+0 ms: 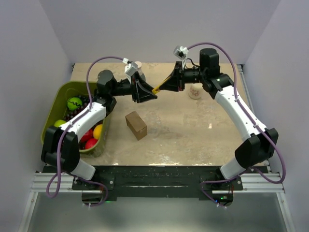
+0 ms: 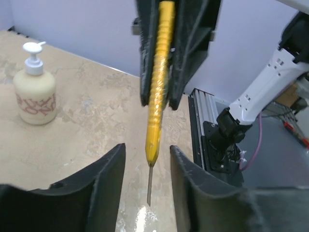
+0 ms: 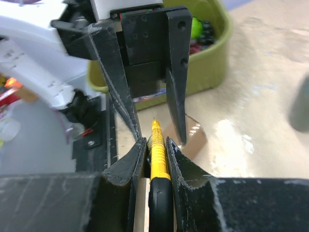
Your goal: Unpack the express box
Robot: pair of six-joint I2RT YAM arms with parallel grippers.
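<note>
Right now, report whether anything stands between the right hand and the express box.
Only the left hand: open, it straddles the metal tip of the yellow tool that the right hand grips. Nothing on the tabletop lies between the two hands and the express box.

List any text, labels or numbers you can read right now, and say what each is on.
No text is legible.
On the cream pump bottle: reddish label print, too blurred to read.
On the small brown cardboard box: no markings visible.
On the yellow ribbed cutter: no lettering visible.
</note>
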